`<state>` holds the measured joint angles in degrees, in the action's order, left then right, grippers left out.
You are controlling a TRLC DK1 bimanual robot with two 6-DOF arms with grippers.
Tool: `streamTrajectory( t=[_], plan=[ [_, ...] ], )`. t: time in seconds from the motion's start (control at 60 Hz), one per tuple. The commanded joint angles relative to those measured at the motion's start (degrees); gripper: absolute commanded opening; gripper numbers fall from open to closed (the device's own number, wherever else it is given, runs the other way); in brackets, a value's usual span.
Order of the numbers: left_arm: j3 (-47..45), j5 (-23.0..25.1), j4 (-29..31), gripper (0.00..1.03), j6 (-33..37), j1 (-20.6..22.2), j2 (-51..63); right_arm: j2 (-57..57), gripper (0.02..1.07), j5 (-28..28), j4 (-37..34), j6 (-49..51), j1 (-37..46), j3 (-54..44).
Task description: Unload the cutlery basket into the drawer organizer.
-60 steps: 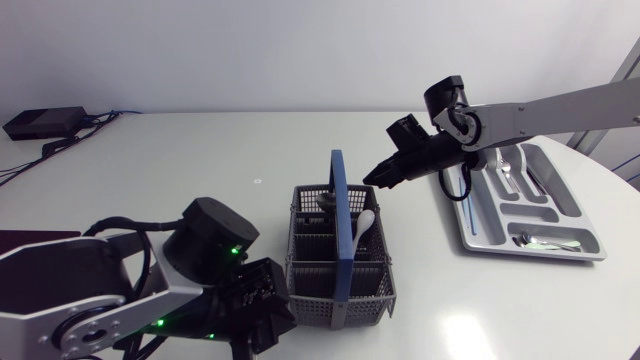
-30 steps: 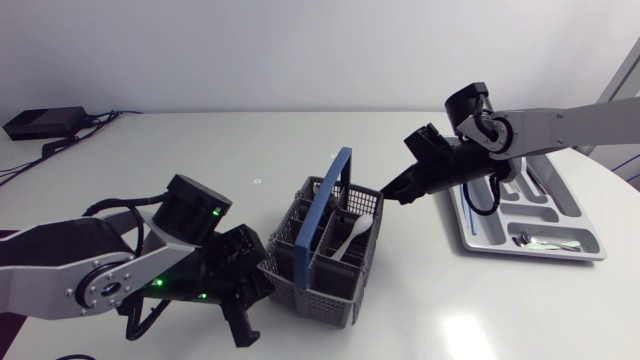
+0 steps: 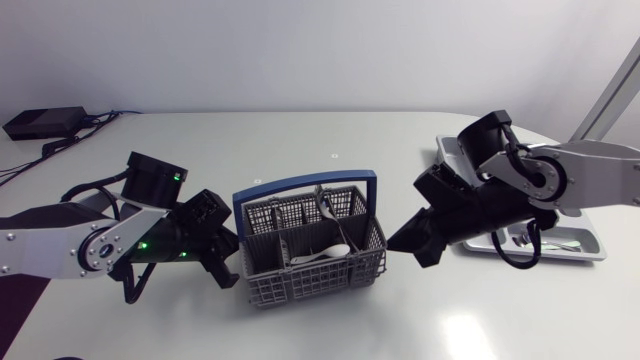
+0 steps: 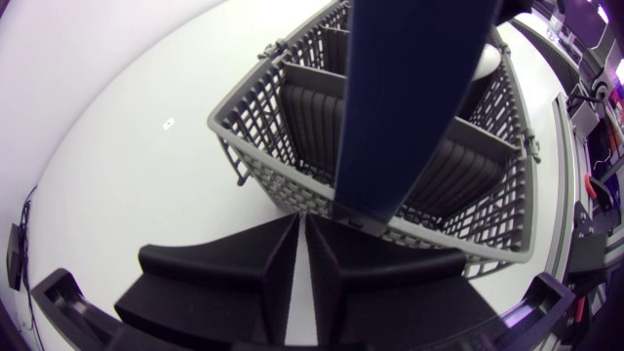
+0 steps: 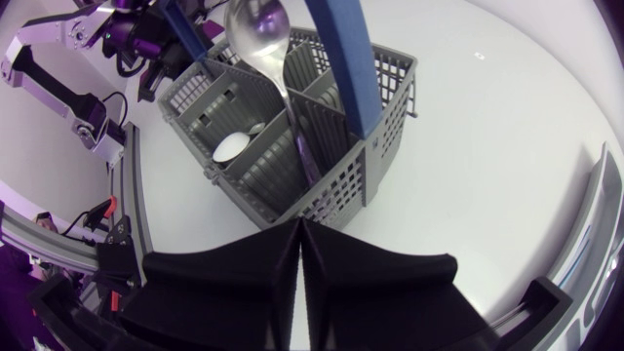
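The cutlery basket (image 3: 310,245) sits mid-surface between the two arms, its blue handle (image 3: 305,187) arching over the top. The left gripper (image 4: 302,222) has its jaws closed on nothing, tips right at the basket's near wall below the foot of the handle; whether they touch the mesh cannot be told. The right gripper (image 5: 297,226) is just beside the opposite wall, jaws likewise closed and empty.

What the next pick depends on is the metal spoon (image 5: 255,29). It stands nearly upright in a compartment close to the handle, bowl uppermost and stem running down into the basket, ahead of and above the right jaws. A white spoon (image 5: 234,146) lies low in a neighbouring compartment, with its bowl and handle showing. Both lie toward the right arm's end of the basket, and that arm is also the one beside the drawer organizer (image 3: 592,250), so it looks better placed; its jaws would have to open and come down from above, along the spoon's axis.

The right arm covers much of the organizer, the basket walls partly hide the spoon stems, and the handle blocks part of the left wrist view
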<state>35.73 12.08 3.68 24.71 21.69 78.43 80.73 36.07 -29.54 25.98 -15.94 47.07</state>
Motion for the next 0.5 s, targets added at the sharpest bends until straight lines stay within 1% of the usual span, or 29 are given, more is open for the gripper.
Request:
streamTrajectory(
  t=[0.0, 0.033, 0.05, 0.117, 0.167, 0.183, 0.2, 0.25, 0.317, 0.367, 0.483],
  plan=[
    [2.33, 2.87, -2.63, 0.12, 1.83, -0.42, 1.63, -2.86, 0.1, 0.66, 0.54, -0.58, -2.6, -2.77],
    [2.51, 2.87, -2.72, 0.12, 2.01, -0.86, 1.9, -4.0, 0.1, -2.59, 1.77, -0.75, -3.13, -4.27],
    [2.77, 2.87, -2.8, 0.15, 2.45, -1.48, 2.25, -4.44, 0.1, -3.29, 2.38, -1.19, -3.13, -4.71],
    [2.95, 2.87, -2.8, 0.18, 2.89, -2.44, 2.34, -6.11, 0.11, -4.79, 3.17, -1.72, -2.95, -5.67],
    [2.77, 2.87, -2.8, 0.24, 3.24, -3.15, 2.16, -7.78, 0.11, -6.02, 3.17, -1.72, -2.34, -6.2],
    [2.51, 2.87, -2.8, 0.27, 3.5, -3.59, 1.81, -8.31, 0.13, -6.46, 3.17, -1.63, -2.16, -6.29],
    [2.33, 2.87, -2.72, 0.29, 3.59, -3.94, 1.37, -9.01, 0.17, -7.16, 3.17, -1.63, -1.9, -6.55],
    [1.89, 2.87, -2.63, 0.33, 3.86, -4.91, 0.14, -10.94, 0.24, -7.69, 2.91, -1.72, -1.55, -6.81],
    [0.75, 2.87, -1.75, 0.39, 3.94, -5.7, -3.29, -13.84, 0.29, -8.48, 2.03, -2.86, -1.63, -6.73],
    [0.4, 2.87, -0.96, 0.4, 4.03, -5.96, -5.31, -15.43, 0.35, -8.92, 1.24, -3.92, -1.99, -6.11],
    [-0.22, 2.87, 3.17, 0.43, 4.03, -5.96, -12.87, -15.6, 0.39, -8.83, -0.87, -9.45, -2.51, -2.33]
  ],
)
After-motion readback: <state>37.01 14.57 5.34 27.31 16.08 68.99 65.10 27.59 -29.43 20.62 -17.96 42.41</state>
